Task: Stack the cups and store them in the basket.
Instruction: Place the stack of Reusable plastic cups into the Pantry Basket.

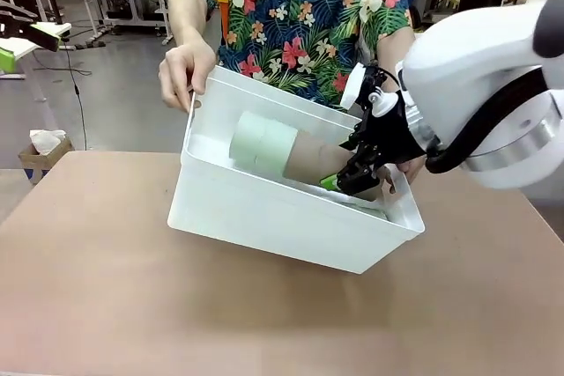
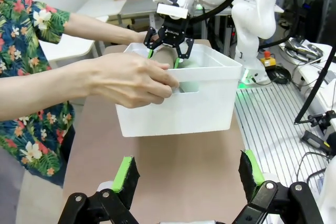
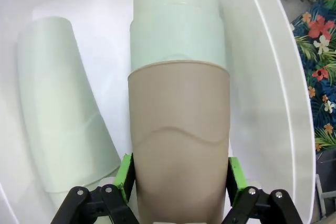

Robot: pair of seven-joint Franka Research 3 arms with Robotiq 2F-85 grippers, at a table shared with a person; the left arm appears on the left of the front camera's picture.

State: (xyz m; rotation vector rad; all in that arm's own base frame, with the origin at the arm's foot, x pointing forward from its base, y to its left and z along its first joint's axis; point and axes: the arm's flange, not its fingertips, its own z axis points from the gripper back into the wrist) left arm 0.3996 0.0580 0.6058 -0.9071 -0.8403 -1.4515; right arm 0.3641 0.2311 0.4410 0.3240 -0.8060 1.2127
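Taupe-brown cup (image 3: 178, 145), nested with mint cups (image 3: 178, 30), is lying lengthwise inside the tilted basket (image 1: 264, 217), pointing straight away from the right gripper (image 3: 178, 179), whose pads are clamping its base. The left gripper (image 2: 189, 174) is hanging spread apart, well back.

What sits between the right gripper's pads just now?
The taupe-brown cup at the stack's near end, pads against both sides, in the right wrist view; the stack lies inside the basket.
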